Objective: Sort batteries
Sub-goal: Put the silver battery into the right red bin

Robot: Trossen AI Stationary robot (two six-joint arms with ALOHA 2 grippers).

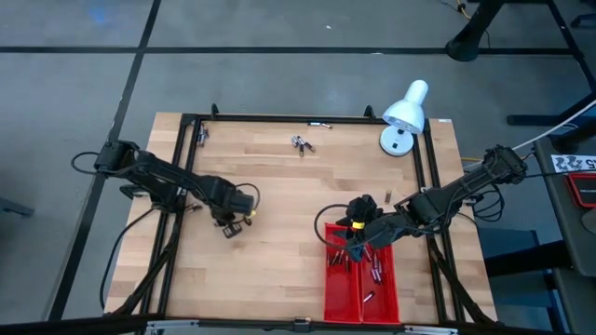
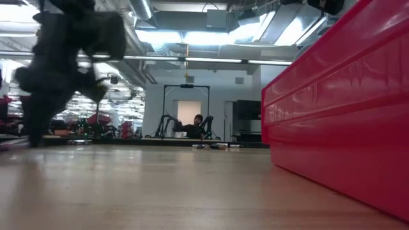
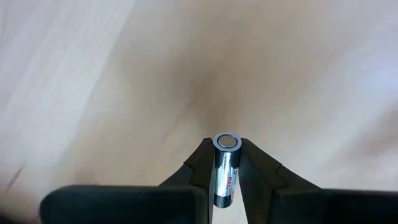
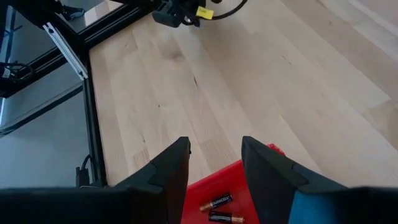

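grey floor (image 1: 65, 102), bright ceiling lights (image 2: 153, 35), seated person (image 2: 197, 126) behind

One silvery battery (image 3: 226, 167) with red lettering on its side is pinched between the two fingers of the left hand (image 3: 226, 149), its round metal end facing outward, over the left half of the counter (image 1: 279, 186). Two dark batteries with copper-coloured ends (image 4: 221, 210) lie side by side in the red tray (image 1: 340, 293) near the counter's front right corner. Several more small cells (image 1: 372, 272) lie scattered in that tray. A small cluster (image 1: 301, 143) rests near the counter's far edge.
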